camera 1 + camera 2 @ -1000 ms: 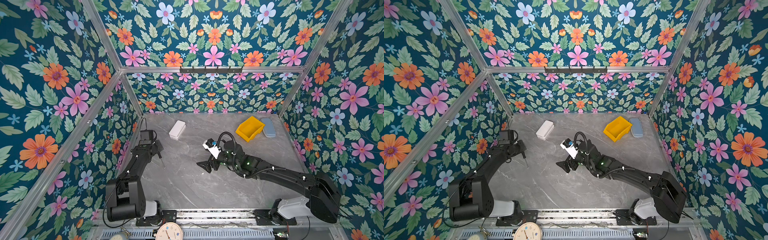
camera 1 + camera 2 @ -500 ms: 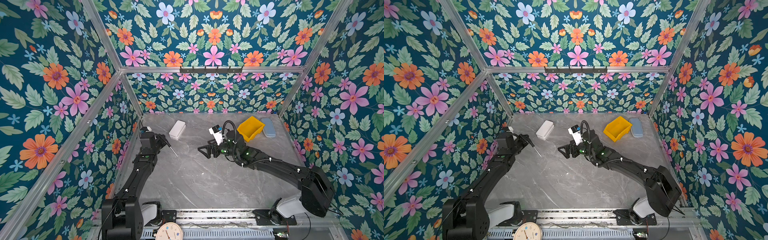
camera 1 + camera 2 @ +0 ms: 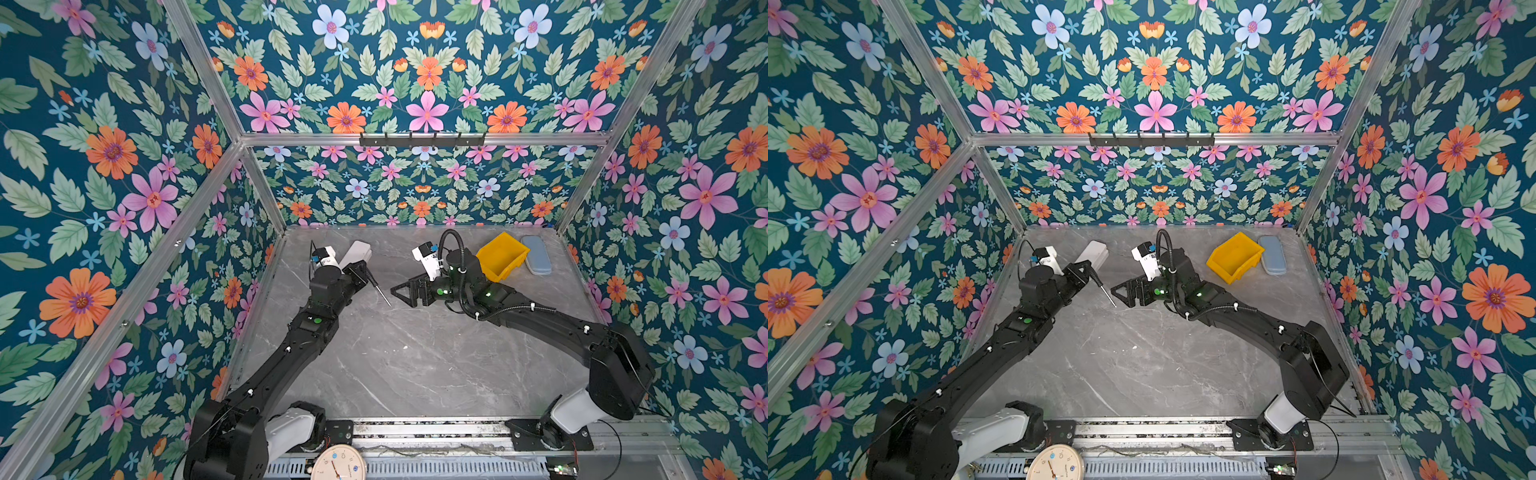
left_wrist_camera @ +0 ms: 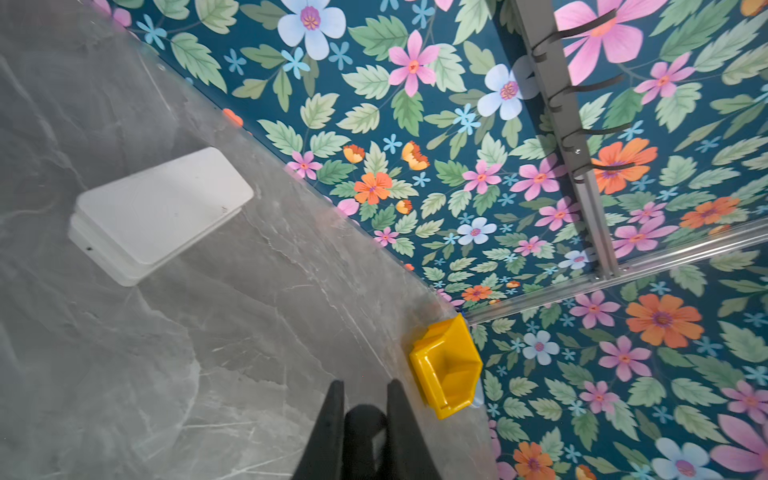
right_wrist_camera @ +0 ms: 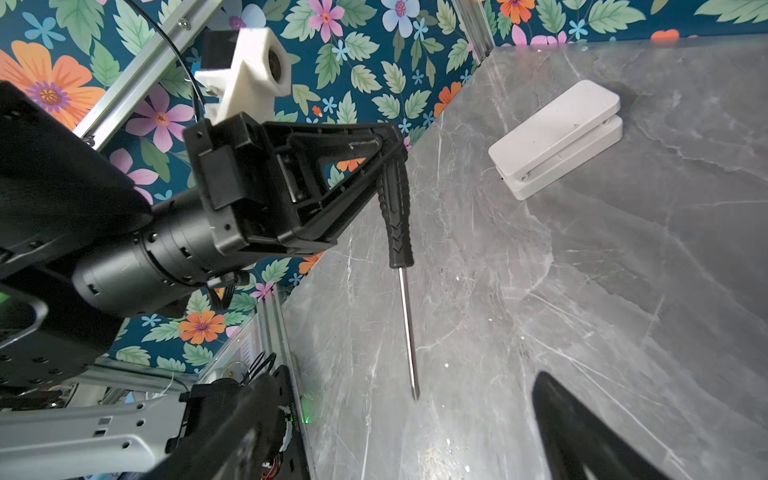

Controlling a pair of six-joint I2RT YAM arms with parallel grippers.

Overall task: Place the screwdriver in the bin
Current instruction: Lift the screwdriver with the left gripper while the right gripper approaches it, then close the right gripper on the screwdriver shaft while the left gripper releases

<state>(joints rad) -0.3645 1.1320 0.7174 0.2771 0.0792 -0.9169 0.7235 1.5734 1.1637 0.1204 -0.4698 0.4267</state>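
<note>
Screwdriver (image 3: 376, 286) (image 3: 1100, 286) (image 5: 397, 216) was outside the bin (image 3: 500, 255) (image 3: 1233, 257) (image 4: 446, 370), well to the bin's left in both top views. It was pinched at the top of its black handle by the left gripper (image 3: 358, 270) (image 3: 1081, 270) (image 5: 390, 149), whose 2 fingers were pressed together on it. The shaft slanted down over the grey table (image 3: 415, 353); tip contact could not be judged.

Right gripper (image 3: 401, 291) (image 3: 1119, 291) sat between screwdriver and bin, jaws spread, holding nothing, near the shaft tip but apart from it.

1 white box (image 3: 357, 253) (image 5: 552, 137) lay farther from the bin than the screwdriver. 1 grey-blue case (image 3: 537, 255) (image 3: 1272, 255) lay just beside the bin, on its side away from the screwdriver.
</note>
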